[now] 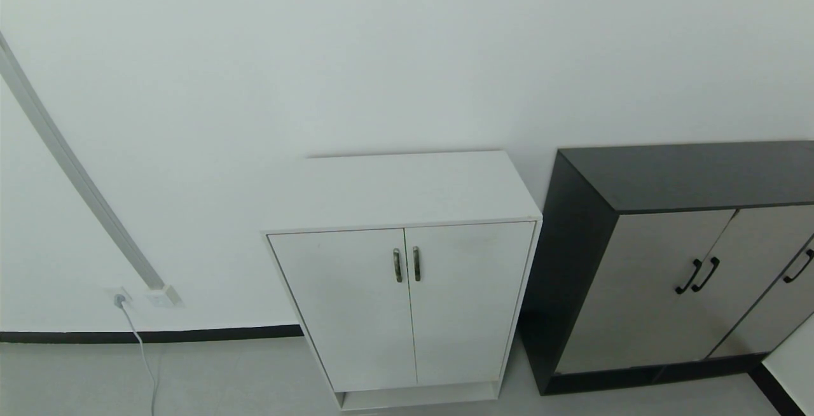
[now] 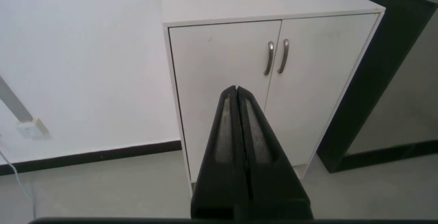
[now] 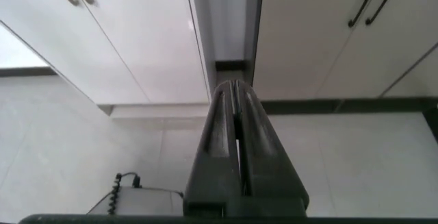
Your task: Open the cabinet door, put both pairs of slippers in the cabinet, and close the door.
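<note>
Cabinet [image 1: 407, 305], white, two doors [image 1: 353, 308] shut, paired metal handles [image 1: 407, 264]

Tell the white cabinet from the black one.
The white cabinet has white doors and silvery handles; the black cabinet has pale grey doors and black handles. The white cabinet shows two doors, the black cabinet at least three. Both stand at the wall, doors shut.
</note>
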